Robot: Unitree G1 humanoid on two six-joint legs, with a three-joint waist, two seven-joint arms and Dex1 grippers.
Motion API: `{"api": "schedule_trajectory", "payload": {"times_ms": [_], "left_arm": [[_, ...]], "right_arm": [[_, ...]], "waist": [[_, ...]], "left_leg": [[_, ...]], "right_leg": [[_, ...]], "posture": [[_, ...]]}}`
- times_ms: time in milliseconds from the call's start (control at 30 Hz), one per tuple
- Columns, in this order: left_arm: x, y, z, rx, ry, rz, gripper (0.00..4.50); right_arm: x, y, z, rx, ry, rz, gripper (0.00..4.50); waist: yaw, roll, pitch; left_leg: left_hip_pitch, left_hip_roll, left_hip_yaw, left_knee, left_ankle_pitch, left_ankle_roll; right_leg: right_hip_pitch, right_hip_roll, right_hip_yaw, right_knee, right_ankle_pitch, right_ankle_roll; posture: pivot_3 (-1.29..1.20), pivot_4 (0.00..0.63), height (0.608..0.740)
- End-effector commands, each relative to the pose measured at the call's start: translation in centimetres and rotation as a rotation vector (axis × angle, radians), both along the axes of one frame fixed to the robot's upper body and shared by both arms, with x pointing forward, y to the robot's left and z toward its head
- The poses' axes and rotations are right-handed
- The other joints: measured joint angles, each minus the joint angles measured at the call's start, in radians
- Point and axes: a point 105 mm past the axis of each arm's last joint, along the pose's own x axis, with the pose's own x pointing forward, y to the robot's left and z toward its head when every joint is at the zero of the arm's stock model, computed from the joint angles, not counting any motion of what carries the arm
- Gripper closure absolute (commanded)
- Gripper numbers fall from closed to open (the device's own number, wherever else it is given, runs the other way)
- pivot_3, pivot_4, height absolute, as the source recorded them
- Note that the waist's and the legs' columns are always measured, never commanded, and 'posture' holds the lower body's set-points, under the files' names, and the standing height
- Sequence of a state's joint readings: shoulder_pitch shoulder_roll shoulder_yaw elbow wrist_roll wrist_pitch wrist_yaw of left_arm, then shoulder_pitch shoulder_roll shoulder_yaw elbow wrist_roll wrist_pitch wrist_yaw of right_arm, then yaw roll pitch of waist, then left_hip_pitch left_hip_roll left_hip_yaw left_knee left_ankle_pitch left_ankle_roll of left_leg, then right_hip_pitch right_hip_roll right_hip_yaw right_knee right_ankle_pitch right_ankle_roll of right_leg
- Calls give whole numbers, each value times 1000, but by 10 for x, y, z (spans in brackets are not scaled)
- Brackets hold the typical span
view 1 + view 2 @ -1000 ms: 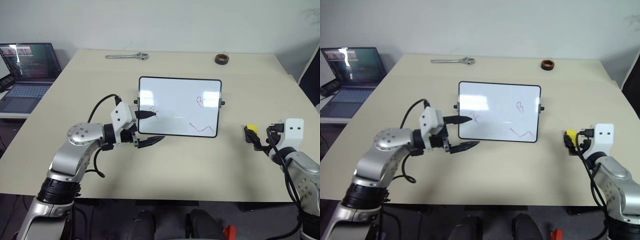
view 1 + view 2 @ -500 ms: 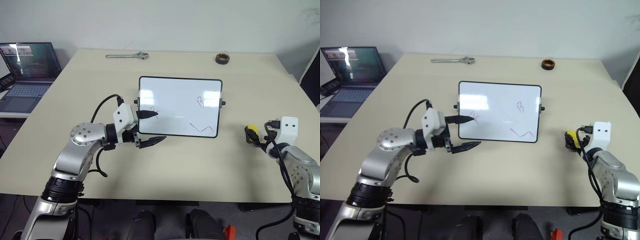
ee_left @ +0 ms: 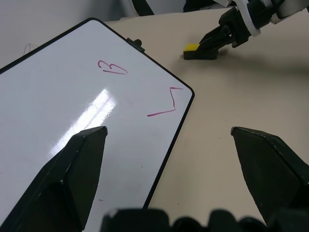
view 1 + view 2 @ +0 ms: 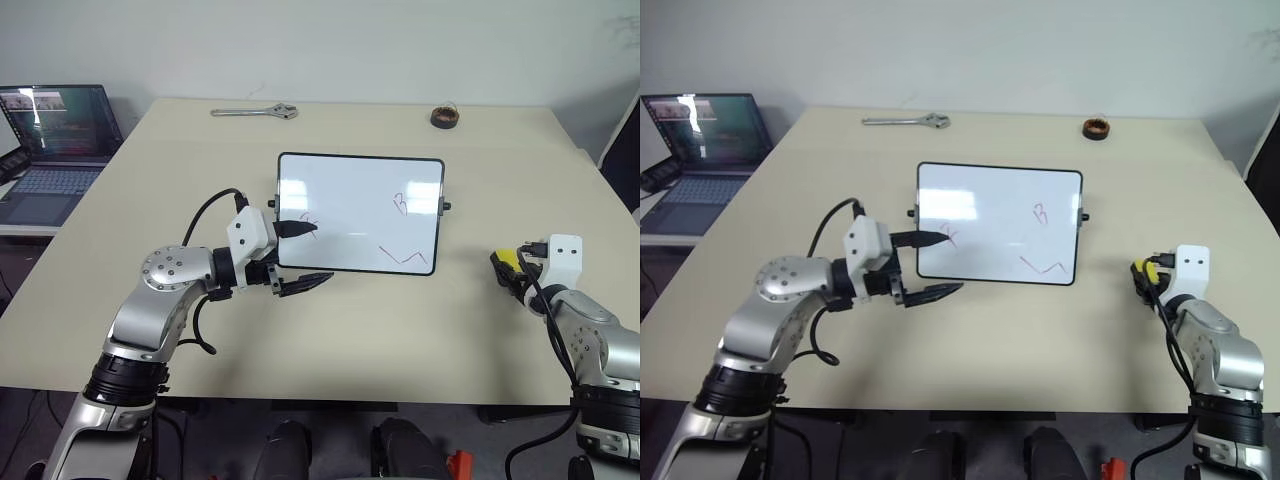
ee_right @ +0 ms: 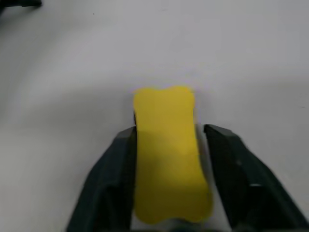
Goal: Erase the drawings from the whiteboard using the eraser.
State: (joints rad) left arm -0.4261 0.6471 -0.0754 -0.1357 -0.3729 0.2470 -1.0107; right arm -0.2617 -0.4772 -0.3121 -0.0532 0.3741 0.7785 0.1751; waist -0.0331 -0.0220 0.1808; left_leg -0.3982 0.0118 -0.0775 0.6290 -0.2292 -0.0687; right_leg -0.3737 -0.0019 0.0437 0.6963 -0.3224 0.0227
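Note:
The whiteboard (image 4: pixel 350 190) stands upright at the middle of the table. It bears red drawings: a small squiggle (image 4: pixel 400 203), a zigzag (image 4: pixel 405 257) and a scribble (image 4: pixel 309 221) near its left edge. My left gripper (image 4: pixel 306 256) is open at the board's lower left corner, both fingers in front of it. The yellow eraser (image 5: pixel 166 150) with its dark base rests on the table to the right of the board. My right gripper (image 4: pixel 506 272) is closing on the eraser (image 4: pixel 507 260), one black finger along each long side.
A silver wrench (image 4: pixel 255 112) and a round dark wire coil (image 4: pixel 444 117) lie near the table's far edge. An open laptop (image 4: pixel 50 140) stands on a side surface to the left. Bare tabletop separates the board from the eraser.
My right hand sank a little toward the table and its fingers closed in toward the eraser's sides. The left arm, board and eraser kept their places.

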Motion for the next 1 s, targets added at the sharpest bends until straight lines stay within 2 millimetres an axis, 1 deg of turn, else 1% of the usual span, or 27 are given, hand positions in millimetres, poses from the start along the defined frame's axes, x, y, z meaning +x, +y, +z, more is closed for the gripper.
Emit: {"api": "schedule_trajectory", "payload": {"times_ms": [33,167,200,233,300,333,400,467,567,633,667,833,933,1000], "left_arm": [[9,6,16,-61,-16,71,0],[20,16,18,-61,-19,185,0],[23,18,19,-57,-22,217,0],[26,20,21,-70,-11,249,0],[24,16,27,-111,30,241,0],[21,12,30,-132,54,223,0],[18,9,36,-148,78,202,0],[17,9,36,-133,91,199,0],[15,10,29,-55,100,191,0],[15,9,26,-29,104,176,0],[14,8,25,-20,108,166,0],[7,3,18,24,106,119,0],[6,2,18,25,103,109,0],[6,3,17,29,98,112,0]], "right_arm": [[0,1,13,-23,-45,13,3378],[-2,7,27,-76,-89,61,3390],[-3,13,34,-95,-119,96,3390],[-4,24,45,-121,-161,155,3390],[-9,53,62,-211,-218,295,3390],[-11,63,69,-242,-239,335,3390],[-11,78,81,-269,-284,375,3390],[-9,92,93,-288,-331,418,3390],[5,124,110,-336,-400,503,3390],[17,143,114,-374,-421,544,3390],[23,148,115,-388,-427,552,3391],[45,170,118,-463,-453,578,3391],[56,172,113,-500,-438,569,3392],[61,165,102,-524,-400,552,3392]], "waist": [[0,0,0],[-1,0,0],[-1,0,0],[-1,0,0],[-2,0,0],[-3,0,0],[-4,0,0],[-3,-1,0],[-8,-1,1],[-13,-1,1],[-14,-1,1],[-9,-1,1],[-7,-1,1],[-5,-1,1]], "left_leg": [[0,0,0,0,0,0],[0,0,0,0,0,0],[0,0,0,0,0,0],[0,0,0,0,0,0],[0,0,0,0,0,0],[0,0,0,0,0,0],[0,0,-1,0,0,0],[0,0,-1,0,0,0],[0,0,-1,0,0,0],[1,0,0,0,0,0],[1,0,0,0,0,0],[-2,0,-2,0,0,0],[-2,0,-2,0,0,0],[-2,0,-2,0,0,0]], "right_leg": [[0,0,0,0,0,0],[0,0,0,0,0,0],[0,0,0,0,0,0],[0,0,0,0,0,0],[0,0,0,0,0,0],[0,0,0,0,0,0],[0,0,-1,0,0,0],[0,0,-1,0,0,0],[0,0,-1,0,0,0],[0,1,-1,1,0,0],[0,1,-1,1,0,0],[-1,-1,-1,-1,0,0],[-2,-1,-1,-1,0,0],[-1,-1,-1,-1,0,0]], "posture": [[0,150,740],[0,150,740],[0,150,740],[0,150,740],[0,150,740],[0,150,740],[0,150,740],[0,150,740],[0,150,740],[0,150,740],[0,150,740],[0,150,740],[0,150,740],[0,150,740]]}}
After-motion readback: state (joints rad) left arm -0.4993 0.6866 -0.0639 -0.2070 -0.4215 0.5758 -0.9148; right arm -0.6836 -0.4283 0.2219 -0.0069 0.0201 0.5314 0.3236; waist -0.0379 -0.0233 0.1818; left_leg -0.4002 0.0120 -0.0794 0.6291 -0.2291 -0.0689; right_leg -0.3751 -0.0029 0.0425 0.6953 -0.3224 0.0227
